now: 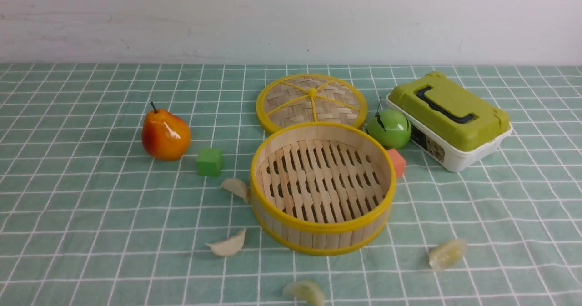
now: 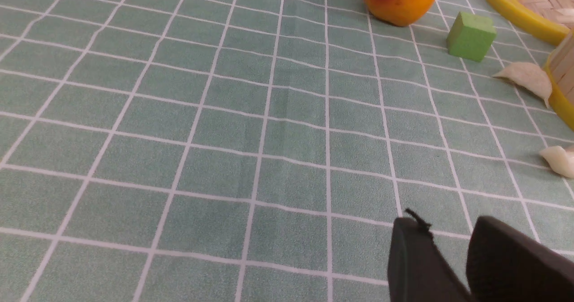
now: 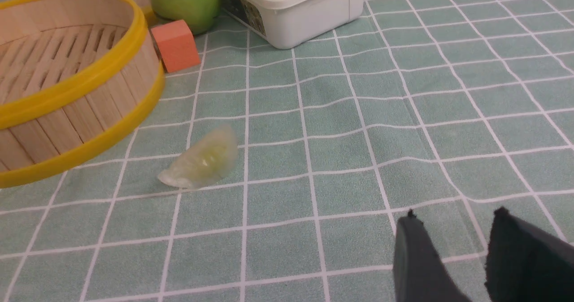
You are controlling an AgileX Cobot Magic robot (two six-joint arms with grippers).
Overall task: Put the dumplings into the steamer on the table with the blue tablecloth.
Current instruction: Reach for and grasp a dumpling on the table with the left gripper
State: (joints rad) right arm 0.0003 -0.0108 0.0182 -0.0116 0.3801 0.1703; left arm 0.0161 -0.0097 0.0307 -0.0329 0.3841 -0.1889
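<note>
Surface: your teal grid tablecloth (image 1: 91, 206).
Axis: dumpling (image 3: 202, 160) lies slantwise, one tip toward the steamer (image 3: 89, 82).
Position: well clear of your right gripper (image 3: 455, 214).
Jaws: right and left gripper (image 2: 448, 223) slightly parted, empty.

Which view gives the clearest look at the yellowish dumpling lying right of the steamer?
The right wrist view: the dumpling lies close and large on the tablecloth, apart from the steamer, its translucent skin visible. The front view shows it small and soft-edged. The left wrist view shows only two other dumplings, not this one.
</note>
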